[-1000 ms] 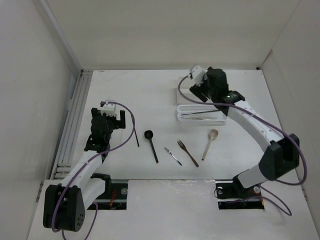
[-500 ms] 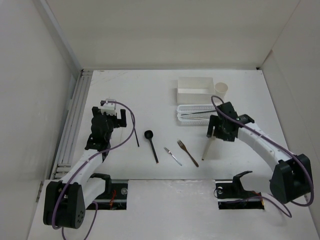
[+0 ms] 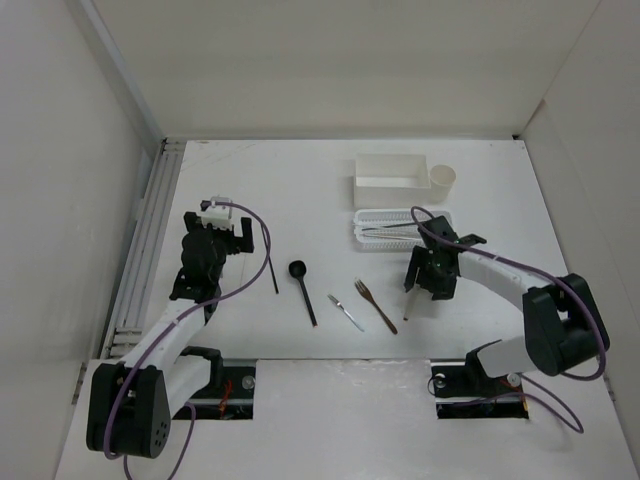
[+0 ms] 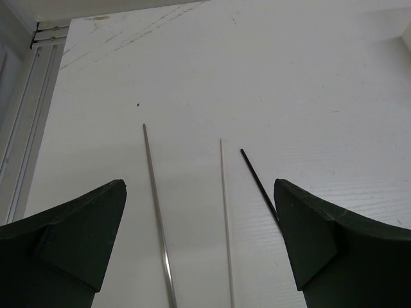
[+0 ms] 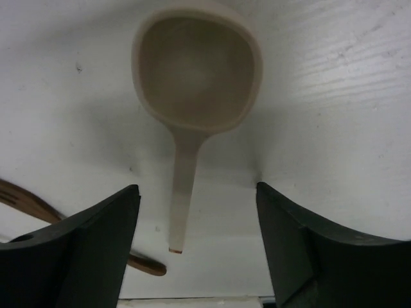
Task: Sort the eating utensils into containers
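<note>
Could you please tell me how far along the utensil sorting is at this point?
Done: a few slim utensils lie in the mesh basket. In hand: the open right gripper straddles the handle of the beige spoon, not yet gripping. Left: black spoon, silver fork, brown fork and thin chopsticks on the table; the left gripper hangs open above the chopsticks.

The left pincer (image 4: 200,192) hovers with jaws spread wide near the bench's left edge, while the right pincer (image 5: 198,189), less widely agape, points down right of centre.
</note>
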